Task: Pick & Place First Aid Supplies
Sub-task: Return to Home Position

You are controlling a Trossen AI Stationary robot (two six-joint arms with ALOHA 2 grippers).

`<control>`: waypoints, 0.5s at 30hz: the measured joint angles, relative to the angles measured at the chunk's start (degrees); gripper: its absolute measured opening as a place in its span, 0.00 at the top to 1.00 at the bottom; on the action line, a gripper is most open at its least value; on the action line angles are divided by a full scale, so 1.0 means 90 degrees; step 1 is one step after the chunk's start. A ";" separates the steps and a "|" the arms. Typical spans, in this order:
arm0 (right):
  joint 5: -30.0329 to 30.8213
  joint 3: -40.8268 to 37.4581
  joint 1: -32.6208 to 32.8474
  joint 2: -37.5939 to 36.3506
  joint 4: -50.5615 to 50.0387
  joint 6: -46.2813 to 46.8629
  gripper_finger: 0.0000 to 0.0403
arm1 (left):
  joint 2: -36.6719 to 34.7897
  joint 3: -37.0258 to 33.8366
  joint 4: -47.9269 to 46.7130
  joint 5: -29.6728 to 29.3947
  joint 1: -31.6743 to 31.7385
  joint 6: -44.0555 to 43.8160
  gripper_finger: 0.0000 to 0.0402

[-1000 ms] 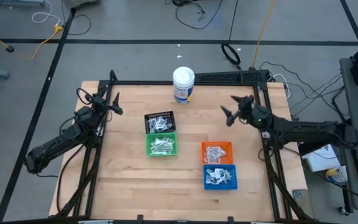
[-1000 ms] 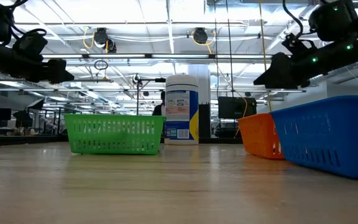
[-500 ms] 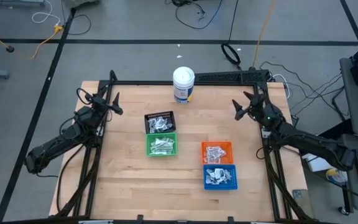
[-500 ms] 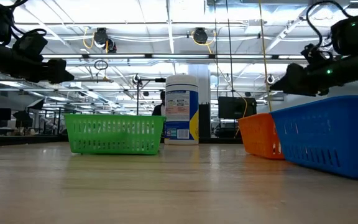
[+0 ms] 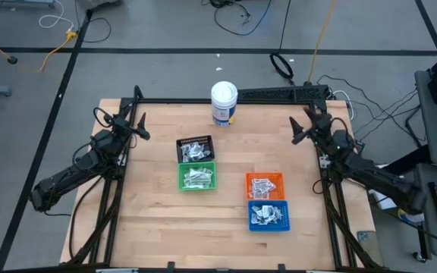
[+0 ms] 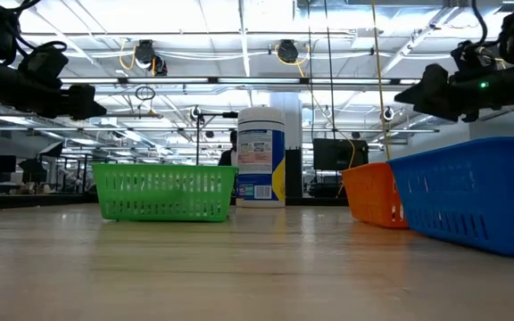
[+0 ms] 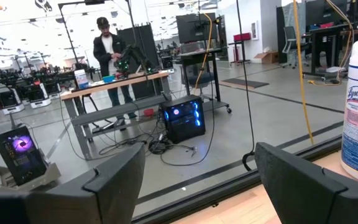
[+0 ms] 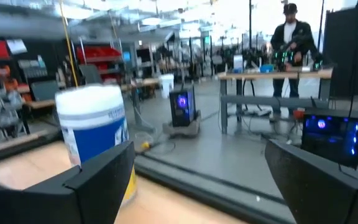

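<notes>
Packets lie heaped in the baskets, between my left gripper and right gripper, well apart from each. Both grippers are spread wide and empty. I judge the packets light, limp and slippery, so I would pinch one by an edge.

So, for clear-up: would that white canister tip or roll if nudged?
The canister stands upright, taller than wide, so a high nudge would probably tip it. Its round body might then roll. Left gripper and right gripper hover open, off it.
</notes>
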 joint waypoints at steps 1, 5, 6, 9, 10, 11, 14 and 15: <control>0.0000 0.0000 0.0000 -0.0082 0.0023 -0.0002 0.11 | 0.0001 0.0000 0.0000 0.0000 0.0000 0.0000 0.24; -0.0001 -0.0005 0.0001 -0.0352 0.0003 -0.0002 0.11 | 0.0000 0.0000 0.0001 0.0000 -0.0001 0.0000 0.24; -0.0001 -0.0005 0.0001 -0.0414 0.0002 -0.0003 0.11 | 0.0000 0.0000 0.0002 0.0000 0.0001 0.0000 0.24; -0.0001 -0.0012 0.0001 -0.0600 0.0000 -0.0003 0.11 | 0.0000 0.0000 0.0002 0.0000 0.0001 0.0000 0.24; -0.0001 -0.0012 0.0001 -0.0674 0.0000 -0.0005 0.11 | 0.0001 0.0000 0.0002 0.0000 0.0001 0.0000 0.24; -0.0001 -0.0012 0.0001 -0.0757 0.0000 -0.0005 0.11 | 0.0000 0.0000 0.0002 0.0000 0.0001 0.0000 0.24; -0.0001 -0.0015 0.0001 -0.1030 0.0000 -0.0005 0.11 | 0.0000 0.0000 0.0002 0.0000 0.0001 0.0000 0.24; -0.0001 -0.0015 0.0001 -0.1126 -0.0001 -0.0005 0.11 | 0.0002 0.0000 0.0002 0.0000 0.0001 0.0000 0.24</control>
